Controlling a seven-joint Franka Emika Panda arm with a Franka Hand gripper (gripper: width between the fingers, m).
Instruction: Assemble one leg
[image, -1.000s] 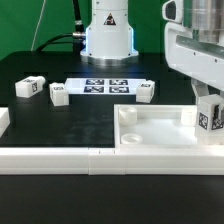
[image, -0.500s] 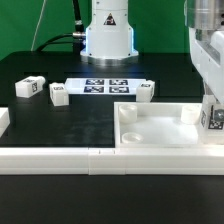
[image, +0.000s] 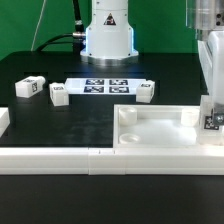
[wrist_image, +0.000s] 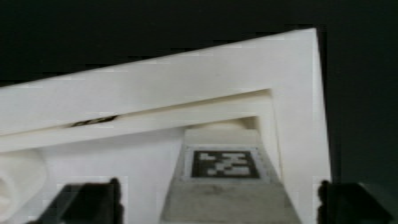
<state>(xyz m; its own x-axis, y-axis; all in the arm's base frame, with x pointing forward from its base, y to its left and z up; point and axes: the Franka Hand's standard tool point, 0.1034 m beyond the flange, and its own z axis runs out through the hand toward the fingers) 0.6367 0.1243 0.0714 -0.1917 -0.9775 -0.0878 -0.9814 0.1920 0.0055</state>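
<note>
My gripper is at the exterior view's right, over the right end of the large white tray-like piece. It is opening around a leg, a small white block whose tag faces the camera. The leg is low at the tray's right corner; I cannot tell whether it touches the tray. In the wrist view the leg stands between my two dark fingers, with the tray's corner rim behind it.
Three more white legs lie on the black table: one and another at the left, one by the marker board. A long white rail runs along the front. The robot base stands behind.
My gripper has turned in place and opened wider around the leg, which was already low at the tray's right corner.
</note>
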